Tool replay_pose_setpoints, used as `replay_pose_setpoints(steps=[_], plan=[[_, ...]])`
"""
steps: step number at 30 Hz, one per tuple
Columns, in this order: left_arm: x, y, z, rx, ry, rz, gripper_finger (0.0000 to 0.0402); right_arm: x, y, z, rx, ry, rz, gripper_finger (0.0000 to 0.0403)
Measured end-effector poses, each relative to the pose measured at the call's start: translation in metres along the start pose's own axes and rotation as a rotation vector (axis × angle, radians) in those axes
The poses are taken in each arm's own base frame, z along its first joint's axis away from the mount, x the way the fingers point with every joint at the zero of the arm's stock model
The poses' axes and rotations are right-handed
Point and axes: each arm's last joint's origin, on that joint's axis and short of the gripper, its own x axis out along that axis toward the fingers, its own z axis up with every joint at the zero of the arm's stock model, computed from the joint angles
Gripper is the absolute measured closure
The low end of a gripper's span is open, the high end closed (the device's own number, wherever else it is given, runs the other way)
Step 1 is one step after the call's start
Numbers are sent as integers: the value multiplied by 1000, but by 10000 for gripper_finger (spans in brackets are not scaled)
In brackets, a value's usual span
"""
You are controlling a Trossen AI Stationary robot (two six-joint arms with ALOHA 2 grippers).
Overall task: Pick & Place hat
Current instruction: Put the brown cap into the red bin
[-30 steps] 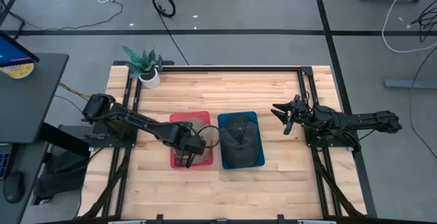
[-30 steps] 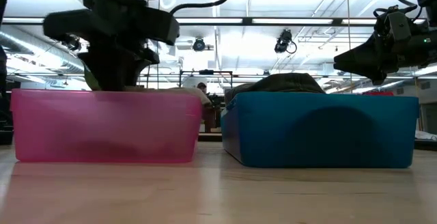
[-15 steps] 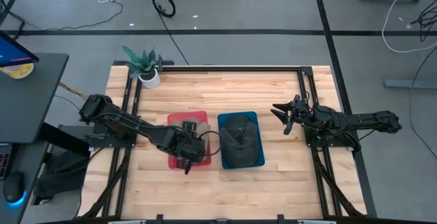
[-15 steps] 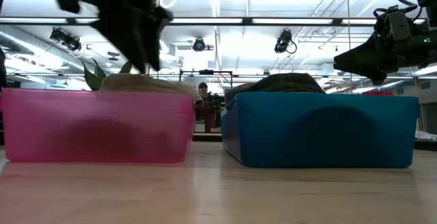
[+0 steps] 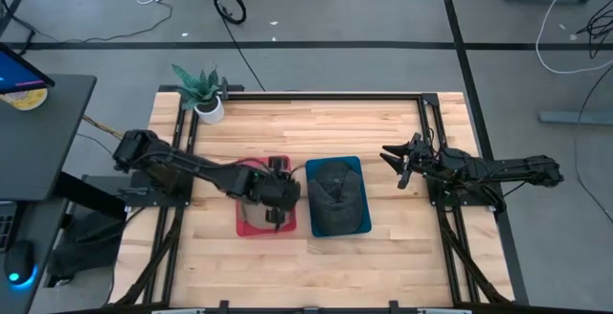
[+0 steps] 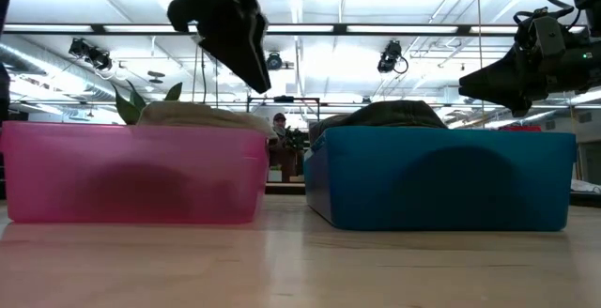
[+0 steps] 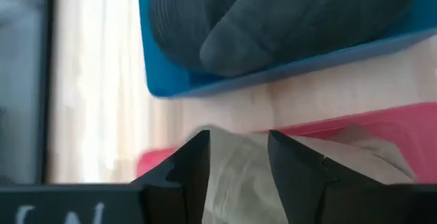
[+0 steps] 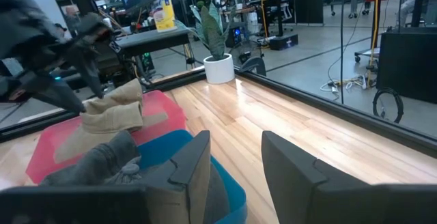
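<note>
A tan hat [image 6: 197, 115] lies in the pink bin [image 6: 131, 177], its crown rising just above the rim. A dark hat [image 5: 335, 194] fills the blue bin [image 5: 362, 220] beside it. My left gripper [image 6: 246, 59] hangs open above the pink bin, clear of the tan hat. In the left wrist view the tan hat [image 7: 235, 176] shows between and beyond the fingers. My right gripper [image 5: 397, 166] waits open near the table's right edge, off the table top.
A potted plant [image 5: 203, 89] stands at the table's far left corner. The two bins sit side by side at mid table with a narrow gap between them. Bare wood [image 5: 316, 266] lies along the near edge and to the right of the blue bin.
My left gripper has risen out of the pink bin and moved toward the blue bin and the far edge. The tan hat has stayed behind in the pink bin.
</note>
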Motion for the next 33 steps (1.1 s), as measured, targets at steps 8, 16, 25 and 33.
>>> replay_pose_setpoints(steps=[8,16,25,33], plan=[[37,10,-19,-99,140,-104,284,0,0,0,0,0,0,266],[67,3,-66,-150,290,-99,305,0,0,0,0,0,1,266],[72,-4,-60,-151,171,-153,308,0,0,0,0,0,0,266],[62,-5,-41,-108,97,-163,308,0,0,0,0,0,0,266]])
